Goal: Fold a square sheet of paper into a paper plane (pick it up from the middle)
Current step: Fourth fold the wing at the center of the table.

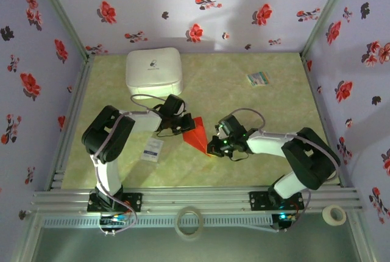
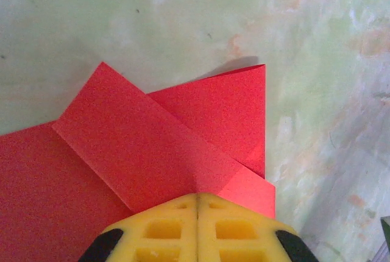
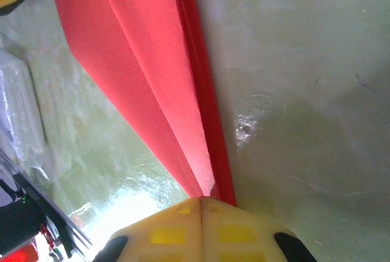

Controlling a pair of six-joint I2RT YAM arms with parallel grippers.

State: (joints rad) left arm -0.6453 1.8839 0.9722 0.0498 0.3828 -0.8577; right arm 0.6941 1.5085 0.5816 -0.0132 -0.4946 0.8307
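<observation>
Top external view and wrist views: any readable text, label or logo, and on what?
No text is legible.
white box: small dark logo on its lid, too small to read.
small white packet: dark print, blurred.
multicoloured card: blurred, unreadable.
square sheet of paper: plain red, no print.

your red sheet (image 1: 196,133) lies mid-desk (image 1: 244,158), part-folded into a pointed wedge (two flaps overlap along a centre crease), narrowing toward its near end, one corner flap slightly lifted.
</observation>
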